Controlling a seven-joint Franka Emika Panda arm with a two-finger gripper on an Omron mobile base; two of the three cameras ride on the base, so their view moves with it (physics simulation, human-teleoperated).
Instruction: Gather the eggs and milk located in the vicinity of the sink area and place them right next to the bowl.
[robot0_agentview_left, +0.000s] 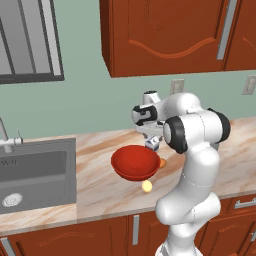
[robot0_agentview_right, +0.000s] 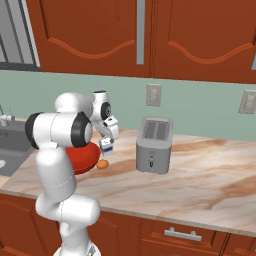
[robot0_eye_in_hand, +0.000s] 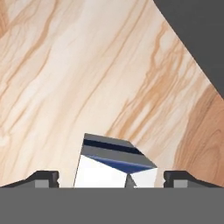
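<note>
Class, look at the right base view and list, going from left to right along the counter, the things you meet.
sink → red bowl → orange-brown egg → toaster

Bowl (robot0_agentview_left: 134, 162) on counter (robot0_agentview_left: 100, 190), right of sink (robot0_agentview_left: 35, 172); 2 eggs (robot0_agentview_left: 147, 186) beside it.

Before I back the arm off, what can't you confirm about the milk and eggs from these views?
- Milk carton, hand view: base cut off by the bottom edge, so whether it stands on the counter is unclear.
- Gripper: fingertips stand apart from the carton.
- Left base view: most of the carton shows, just below the gripper.
- Orange-brown egg against the red bowl: contact too small to tell.
</note>
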